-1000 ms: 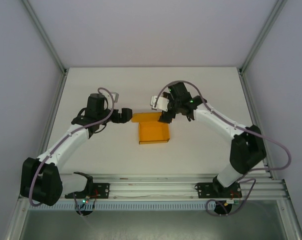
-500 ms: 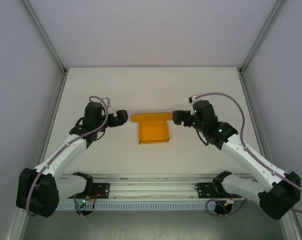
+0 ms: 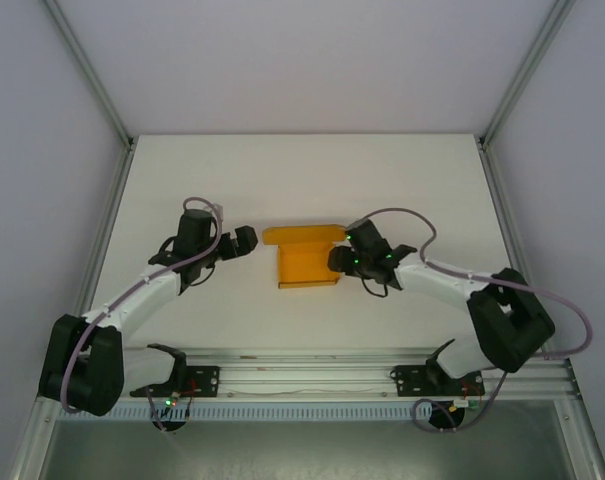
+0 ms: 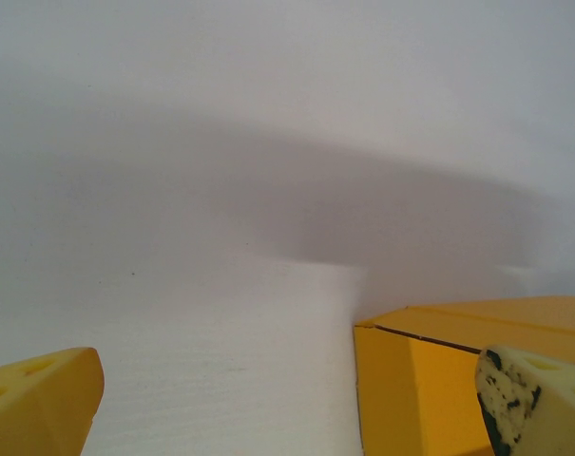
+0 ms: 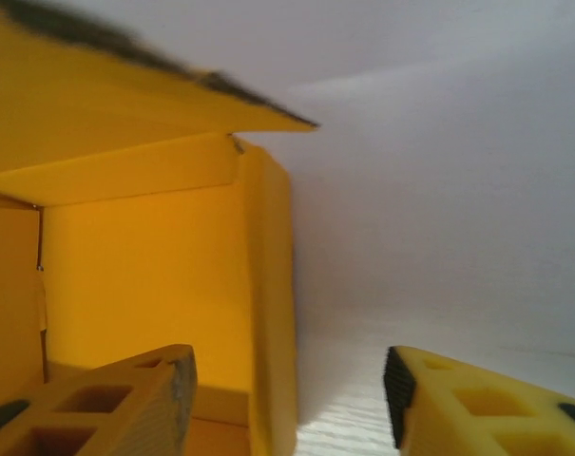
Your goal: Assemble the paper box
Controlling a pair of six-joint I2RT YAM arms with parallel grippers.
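Observation:
The paper box [image 3: 304,266] is a small, low orange box in the middle of the table, its lid flap [image 3: 300,235] raised along the far side. My left gripper [image 3: 250,240] hovers open just left of the box's far-left corner [image 4: 401,351] and touches nothing; its fingertips [image 4: 40,399] are spread wide. My right gripper [image 3: 336,259] is at the box's right wall [image 5: 271,304]. One of its fingers [image 5: 116,408] is inside the box and the other is outside over the table. The jaws stand apart, with a gap to the wall on both sides.
A white table [image 3: 182,170] carries the box, with grey enclosure walls on three sides. An aluminium rail [image 3: 312,375] with both arm bases runs along the near edge. Cables loop off both arms.
My right arm swung from the box's far right corner down to its right wall, and its jaws have narrowed. The left gripper stayed beside the box, shifting only slightly. The box has not moved.

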